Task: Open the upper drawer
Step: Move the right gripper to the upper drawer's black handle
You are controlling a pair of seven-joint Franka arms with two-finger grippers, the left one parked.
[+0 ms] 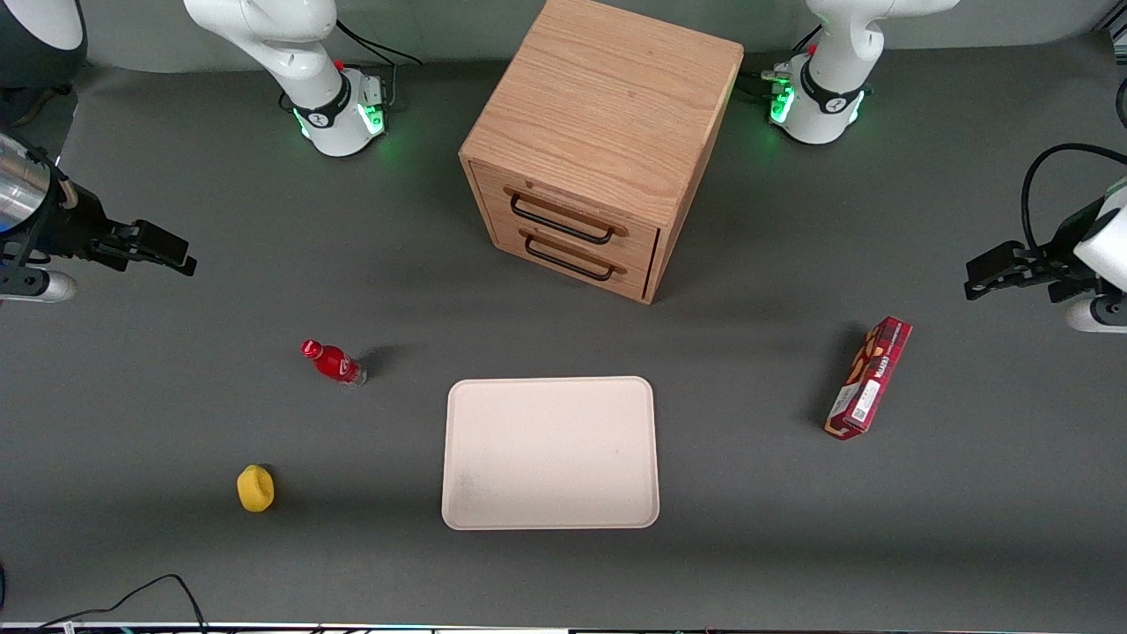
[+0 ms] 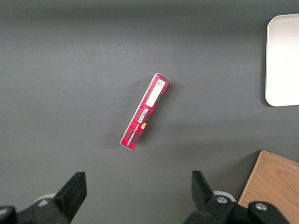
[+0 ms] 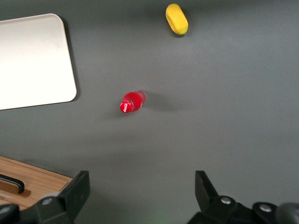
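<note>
An oak cabinet [image 1: 607, 141] stands on the dark grey tabletop [image 1: 176, 546] between the two arm bases, its front turned toward the front camera and slightly toward the working arm's end. The upper drawer [image 1: 568, 211] sits flush in the cabinet, shut, with its black bar handle [image 1: 561, 220] running across the front; the lower drawer [image 1: 572, 255] just beneath it is shut too, with a matching handle. The end effector [image 1: 163, 246] hangs above bare tabletop at the working arm's end, well apart from the cabinet and touching nothing; in the right wrist view its two black fingers [image 3: 77, 191] stand wide apart with only grey surface between them, and it holds nothing. A corner of the cabinet and the end of a black handle show in that same view. A red bottle [image 1: 333, 362] stands upright on the tabletop between the end effector and a pale tray [image 1: 550, 453], which lies flat in front of the cabinet, nearer the front camera. A yellow object [image 1: 255, 488], rounded and small, lies nearer the camera than the bottle. A red box [image 1: 868, 379] stands on its long edge toward the parked arm's end, well apart from the tray.
</note>
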